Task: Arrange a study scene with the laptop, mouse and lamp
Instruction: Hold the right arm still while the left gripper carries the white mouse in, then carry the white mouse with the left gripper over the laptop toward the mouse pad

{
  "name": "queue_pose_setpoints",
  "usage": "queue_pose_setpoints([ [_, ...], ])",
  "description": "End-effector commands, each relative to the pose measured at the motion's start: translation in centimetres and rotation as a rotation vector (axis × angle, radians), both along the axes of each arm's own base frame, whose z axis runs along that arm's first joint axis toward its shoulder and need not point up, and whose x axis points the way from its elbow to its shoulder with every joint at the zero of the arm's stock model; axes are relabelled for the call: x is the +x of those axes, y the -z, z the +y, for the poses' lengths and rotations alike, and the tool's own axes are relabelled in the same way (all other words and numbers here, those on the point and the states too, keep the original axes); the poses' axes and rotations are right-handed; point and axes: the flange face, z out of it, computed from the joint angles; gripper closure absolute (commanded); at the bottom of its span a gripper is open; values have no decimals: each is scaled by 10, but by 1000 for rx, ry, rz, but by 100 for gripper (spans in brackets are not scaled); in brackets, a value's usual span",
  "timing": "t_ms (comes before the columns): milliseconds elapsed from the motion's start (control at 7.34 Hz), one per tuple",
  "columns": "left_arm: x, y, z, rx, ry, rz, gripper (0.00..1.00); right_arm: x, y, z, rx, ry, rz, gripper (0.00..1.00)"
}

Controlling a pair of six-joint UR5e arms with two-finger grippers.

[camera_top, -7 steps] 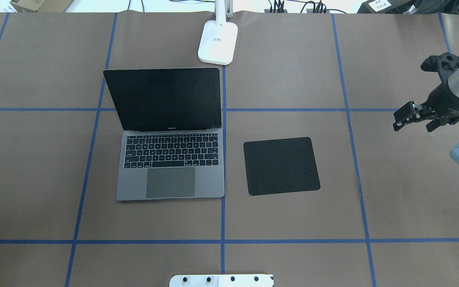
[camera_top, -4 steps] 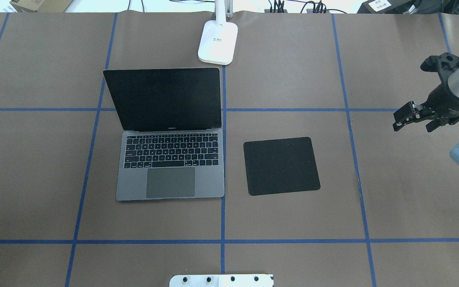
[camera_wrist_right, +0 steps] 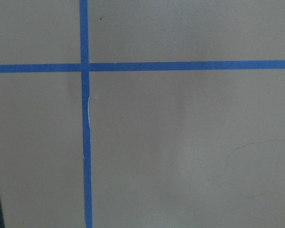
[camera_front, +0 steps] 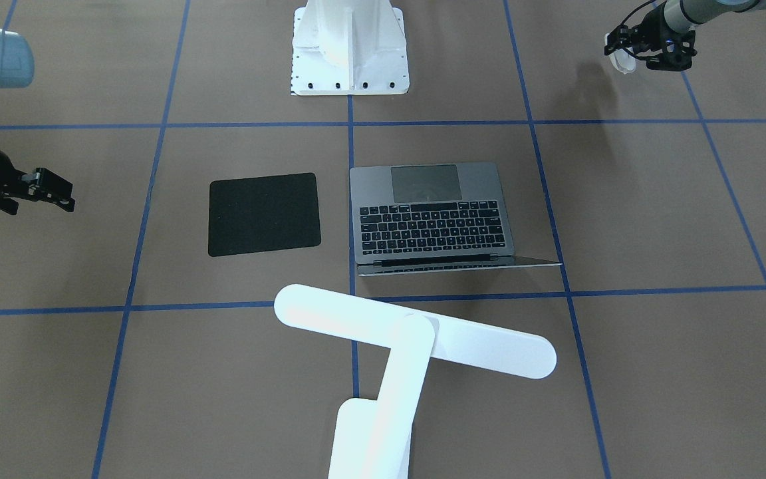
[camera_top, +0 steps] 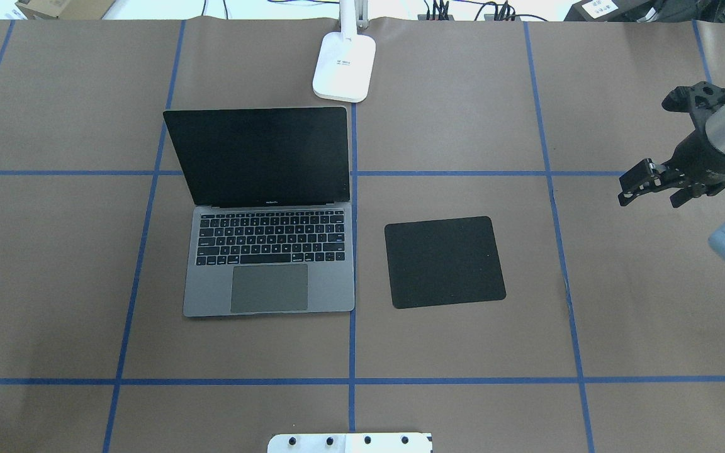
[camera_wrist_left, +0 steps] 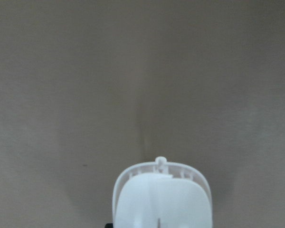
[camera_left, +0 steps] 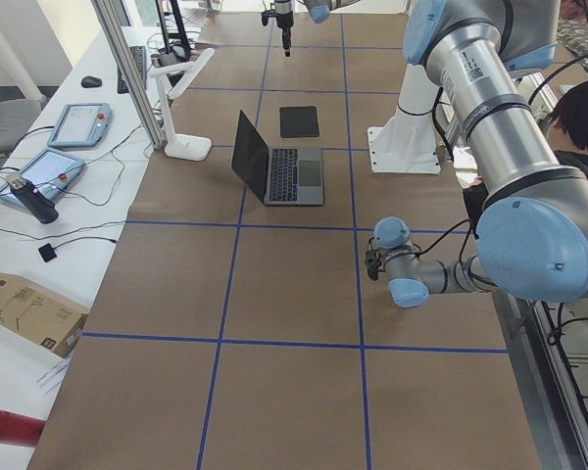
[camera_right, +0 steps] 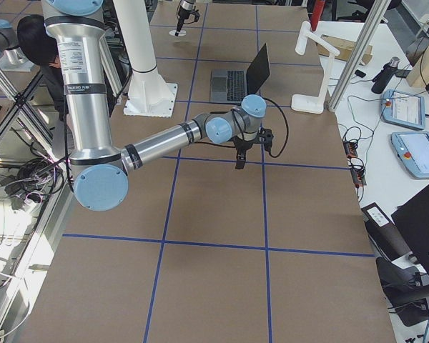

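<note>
While the left end effector (camera_front: 624, 58) clamps the glossy white oval mouse (camera_front: 619, 62) above the brown paper counter (camera_top: 463, 352), well off the laptop's left, the slim grey metal laptop (camera_top: 268, 270) sits open. The right end effector (camera_top: 649, 192) hangs spread and empty, beyond the matte black square mat (camera_top: 444, 261) right of the laptop. The white bar-headed lamp (camera_front: 416, 332) stands behind the laptop.

You see the grey laptop (camera_front: 433, 213) open at table centre in the front-facing view. The white lamp (camera_front: 383, 399) stands at its 6 o'clock. The white mouse (camera_front: 618, 62) is at 2 o'clock, gripped by the left gripper (camera_front: 628, 58).
</note>
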Motion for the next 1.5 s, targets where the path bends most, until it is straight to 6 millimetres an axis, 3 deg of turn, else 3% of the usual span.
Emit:
queue_pose_setpoints([
  [0,27,34,-25,-20,84,67,73,-1,1,-2,0,1,0,1],
  [136,64,61,-61,-21,149,66,73,-3,0,-2,-2,1,0,1],
  [272,106,104,-97,-46,185,20,75,-3,-1,-2,-2,2,2,1],
  [409,133,152,-139,-63,231,-10,76,-5,-5,-3,-8,5,4,1],
  [681,178,243,-198,-88,275,-20,77,-8,-14,-6,-21,10,13,1],
  [954,239,354,-247,-94,297,-57,77,-14,-15,-16,-25,10,13,1],
  [1362,353,459,-308,-36,340,-60,77,-6,-16,-14,-25,-1,12,1],
])
